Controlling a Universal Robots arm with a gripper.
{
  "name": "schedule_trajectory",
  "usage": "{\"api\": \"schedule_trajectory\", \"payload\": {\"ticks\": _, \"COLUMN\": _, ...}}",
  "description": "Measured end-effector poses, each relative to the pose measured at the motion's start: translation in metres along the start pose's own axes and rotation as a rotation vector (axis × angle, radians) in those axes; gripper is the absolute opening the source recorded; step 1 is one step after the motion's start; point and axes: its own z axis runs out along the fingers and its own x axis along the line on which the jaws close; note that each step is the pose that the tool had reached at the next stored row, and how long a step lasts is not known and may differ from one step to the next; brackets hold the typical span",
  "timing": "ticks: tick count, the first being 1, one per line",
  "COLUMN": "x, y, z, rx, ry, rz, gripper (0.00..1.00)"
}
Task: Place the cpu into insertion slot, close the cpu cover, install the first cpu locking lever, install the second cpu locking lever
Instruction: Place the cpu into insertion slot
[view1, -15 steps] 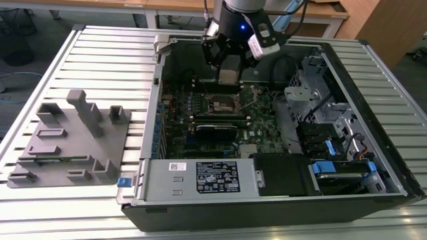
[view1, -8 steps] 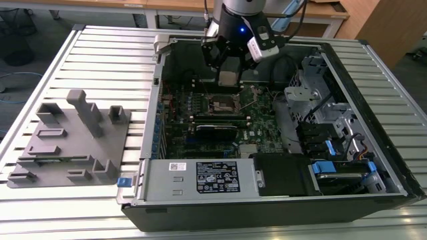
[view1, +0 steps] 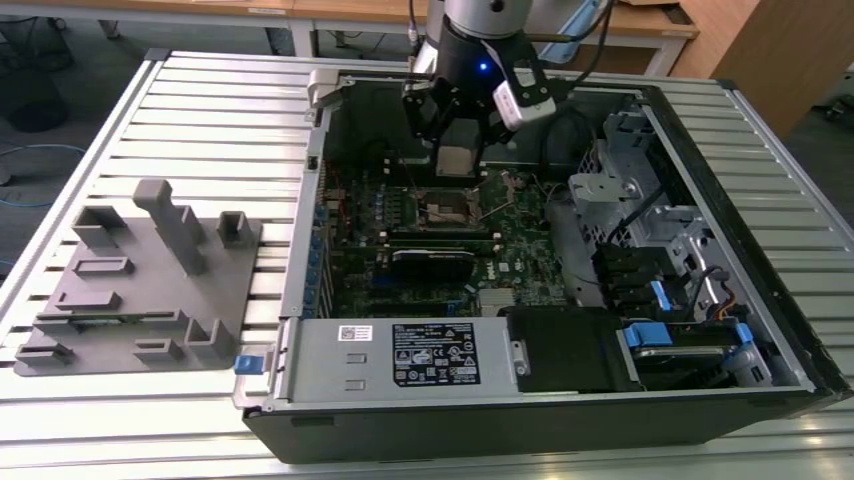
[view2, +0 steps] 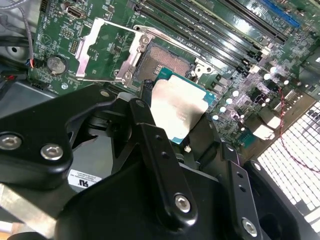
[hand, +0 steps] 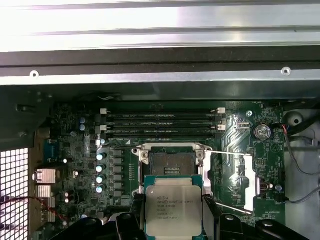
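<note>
My gripper (view1: 457, 158) hangs inside the open computer case, just above the motherboard (view1: 514, 270). It is shut on the cpu (hand: 173, 210), a flat square chip with a dull silver top, held by two opposite edges between the black fingers (hand: 136, 207). In the second wrist view the cpu (view2: 177, 106) hovers a little short of the insertion slot (view2: 167, 59). The insertion slot (hand: 173, 163) has a dark centre and a silvery rim and stands uncovered. The cpu cover (hand: 248, 175) is flipped open beside the slot, seen as the silvery frame (view2: 131, 57). A thin metal lever (hand: 227, 153) runs along its edge.
Long black memory slots (hand: 165, 125) lie just past the socket, with a coin battery (hand: 261, 131) near them. The case walls (view1: 315, 200) ring the board. A drive cage (view1: 654, 250) stands at the exterior view's right and a grey fixture block (view1: 147, 280) on the slatted table at its left.
</note>
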Motion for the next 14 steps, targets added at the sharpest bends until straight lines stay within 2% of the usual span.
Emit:
{"api": "schedule_trajectory", "payload": {"ticks": 8, "x": 0.0000, "y": -0.0001, "z": 0.0037, "rx": -0.0008, "ry": -0.0008, "rz": 0.000, "gripper": 0.54}}
{"api": "schedule_trajectory", "payload": {"ticks": 14, "x": -0.0002, "y": -0.0004, "z": 0.0100, "rx": -0.0031, "ry": -0.0141, "rz": -0.001, "gripper": 0.54}}
